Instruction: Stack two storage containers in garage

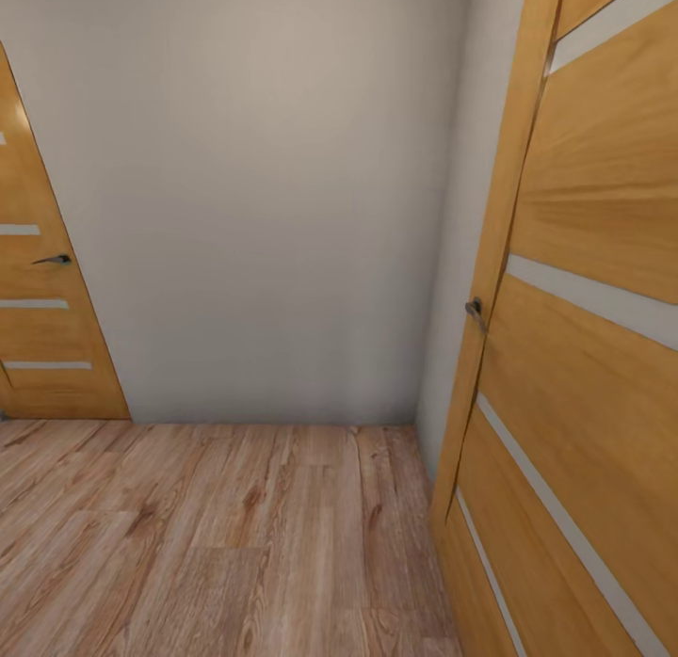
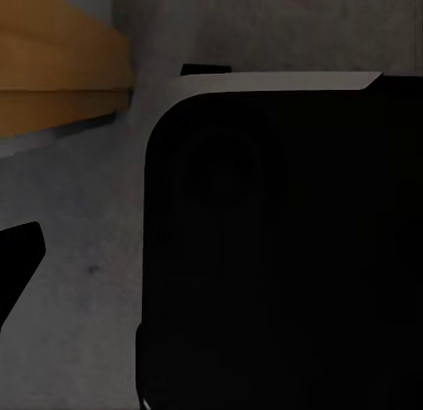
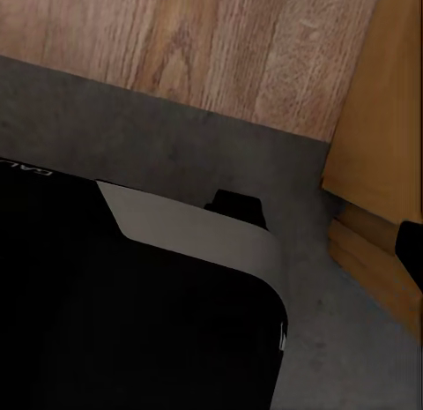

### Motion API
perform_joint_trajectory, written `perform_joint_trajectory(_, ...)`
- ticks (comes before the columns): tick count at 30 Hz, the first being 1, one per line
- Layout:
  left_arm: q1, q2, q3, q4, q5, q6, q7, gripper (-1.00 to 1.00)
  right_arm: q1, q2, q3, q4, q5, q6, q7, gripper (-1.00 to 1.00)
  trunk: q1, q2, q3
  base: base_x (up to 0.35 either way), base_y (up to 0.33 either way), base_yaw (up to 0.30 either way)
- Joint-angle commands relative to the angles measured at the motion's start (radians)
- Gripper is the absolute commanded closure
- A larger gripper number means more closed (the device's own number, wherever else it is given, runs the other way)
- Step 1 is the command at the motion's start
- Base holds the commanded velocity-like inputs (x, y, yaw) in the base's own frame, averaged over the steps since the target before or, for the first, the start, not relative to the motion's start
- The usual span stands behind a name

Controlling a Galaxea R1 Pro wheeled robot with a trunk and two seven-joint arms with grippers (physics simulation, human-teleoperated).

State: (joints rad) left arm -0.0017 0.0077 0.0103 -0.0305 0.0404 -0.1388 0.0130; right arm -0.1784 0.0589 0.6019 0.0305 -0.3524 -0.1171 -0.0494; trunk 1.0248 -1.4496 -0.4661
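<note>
Head view: a plain white wall (image 1: 273,196) stands ahead, with light wood-plank floor (image 1: 207,544) below it. An orange door (image 1: 584,337) stands open, close at the right, its handle (image 1: 476,309) at mid height; a second orange door (image 1: 42,328) sits closed at the far left. No bin is visible here, so where the containers lie, and which arm is nearer to them, cannot be told.

Left wrist view: a large black body of the robot (image 2: 282,251) covers most of the picture, over grey concrete floor (image 2: 79,198), with an orange door edge (image 2: 62,66) beyond. A black tip (image 2: 19,251) at the border may be a gripper finger; whether the left gripper is wide or narrow cannot be told.

Right wrist view: the same black body (image 3: 123,313) sits over the concrete (image 3: 176,154), just where the concrete meets the planks (image 3: 220,48), with an orange door foot (image 3: 379,163) beside it. The right gripper's state cannot be told either.

Judging from that seam, the robot stands at the garage threshold facing the hallway; the next move is likely driving on toward the living room.
</note>
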Motion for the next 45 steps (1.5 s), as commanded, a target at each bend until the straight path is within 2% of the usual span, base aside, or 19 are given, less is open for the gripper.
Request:
perform_joint_trajectory(1,0.000,0.000,0.000,0.000,0.004,-0.002,0.001,-1.00,-0.001,0.001,0.009,0.003,-0.008,-0.006,-0.001,-1.00,0.000,0.000,-0.001,0.056,-0.013,0.000)
perform_joint_trajectory(19,-0.001,0.001,0.002,0.000,0.005,-0.002,0.001,-1.00,-0.001,0.003,0.009,0.003,-0.008,-0.005,-0.002,-1.00,0.000,0.000,-0.001,0.260,-0.002,0.001)
perform_joint_trajectory(26,-0.001,0.002,0.002,0.000,0.006,-0.002,0.001,-1.00,-0.001,0.002,0.009,0.003,-0.008,-0.006,-0.003,-1.00,0.000,0.000,-0.001,0.307,0.000,0.197)
perform_joint_trajectory(31,0.000,0.002,0.002,0.000,0.006,-0.002,0.001,-1.00,-0.001,0.002,0.009,0.003,-0.008,-0.005,-0.002,-1.00,0.000,0.000,-0.001,0.094,0.000,0.203)
perform_joint_trajectory(39,-0.001,0.002,0.002,0.000,0.006,-0.002,0.001,-1.00,-0.001,0.002,0.009,0.003,-0.008,-0.006,-0.001,-1.00,0.000,0.000,-0.001,0.019,0.000,0.023)
perform_joint_trajectory(45,-0.001,0.000,0.001,0.000,0.006,-0.002,0.001,-1.00,-0.001,0.002,0.009,0.003,-0.008,-0.006,-0.001,-1.00,0.000,0.000,-0.001,0.234,0.000,0.001)
